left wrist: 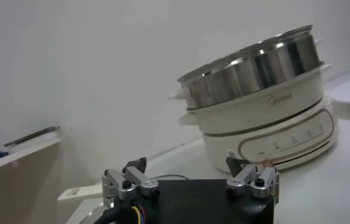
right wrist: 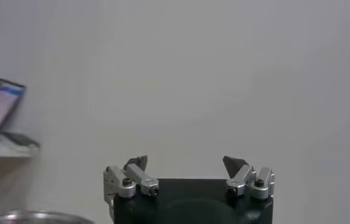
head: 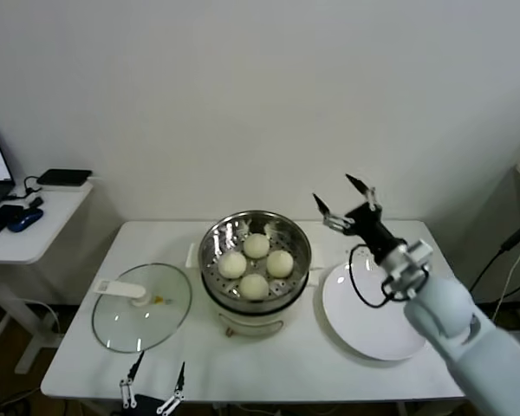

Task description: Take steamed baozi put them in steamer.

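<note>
Just below the middle of the frame, the shiny steel steamer [head: 255, 251] sits upright on its white cooker base, holding four smooth cream-white steamed baozi [head: 256, 265] clustered in a diamond on its perforated bottom.

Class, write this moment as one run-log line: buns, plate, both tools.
baozi: four in steamer | plate: bare | right tool: open, raised above plate's far edge, holding nothing | left tool: open, parked at table's near edge
</note>
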`<action>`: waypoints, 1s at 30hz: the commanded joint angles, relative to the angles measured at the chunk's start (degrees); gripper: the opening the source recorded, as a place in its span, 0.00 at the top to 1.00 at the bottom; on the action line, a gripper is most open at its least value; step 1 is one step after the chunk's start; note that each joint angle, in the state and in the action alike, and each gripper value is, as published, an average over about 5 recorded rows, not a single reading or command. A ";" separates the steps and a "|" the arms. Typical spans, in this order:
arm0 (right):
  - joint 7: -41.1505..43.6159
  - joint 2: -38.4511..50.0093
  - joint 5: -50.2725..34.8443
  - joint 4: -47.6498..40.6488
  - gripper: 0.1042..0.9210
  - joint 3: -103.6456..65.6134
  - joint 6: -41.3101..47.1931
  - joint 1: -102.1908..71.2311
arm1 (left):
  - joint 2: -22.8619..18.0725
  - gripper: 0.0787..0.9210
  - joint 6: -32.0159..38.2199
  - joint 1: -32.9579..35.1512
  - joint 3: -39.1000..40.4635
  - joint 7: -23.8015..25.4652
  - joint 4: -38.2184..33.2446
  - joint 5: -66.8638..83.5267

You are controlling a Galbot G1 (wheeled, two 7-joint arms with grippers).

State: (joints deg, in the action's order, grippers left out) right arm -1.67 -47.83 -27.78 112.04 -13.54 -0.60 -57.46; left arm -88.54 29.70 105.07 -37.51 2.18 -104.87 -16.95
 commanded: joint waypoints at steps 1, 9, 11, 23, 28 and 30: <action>-1.38 -25.87 12.80 1.16 0.12 -23.66 -17.90 -39.79 | -0.16 0.12 -0.09 0.23 0.04 -0.11 -0.42 0.32; -0.29 -30.34 14.68 -2.43 0.12 -20.50 -26.70 -43.82 | -0.24 0.12 -0.04 0.41 0.14 -0.25 -1.03 0.39; -0.33 -30.79 14.85 -3.01 0.12 -20.04 -27.75 -44.21 | -0.25 0.12 -0.02 0.44 0.14 -0.26 -1.11 0.40; -0.47 -31.10 15.58 -5.04 0.12 -18.18 -29.30 -43.91 | -0.78 0.12 0.06 0.76 0.14 -0.27 -1.27 0.21; -0.34 -30.95 15.70 -5.74 0.12 -17.95 -29.12 -43.16 | -1.17 0.12 -0.02 0.76 0.15 -0.18 -1.75 0.57; -0.29 -30.90 15.77 -5.92 0.12 -17.81 -28.97 -42.89 | -1.26 0.12 -0.01 0.82 0.35 0.07 -2.03 1.40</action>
State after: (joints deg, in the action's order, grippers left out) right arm -2.14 -76.58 -13.11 107.33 -30.88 -27.09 -99.43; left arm -89.58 29.72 105.77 -37.43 1.96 -106.44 -16.63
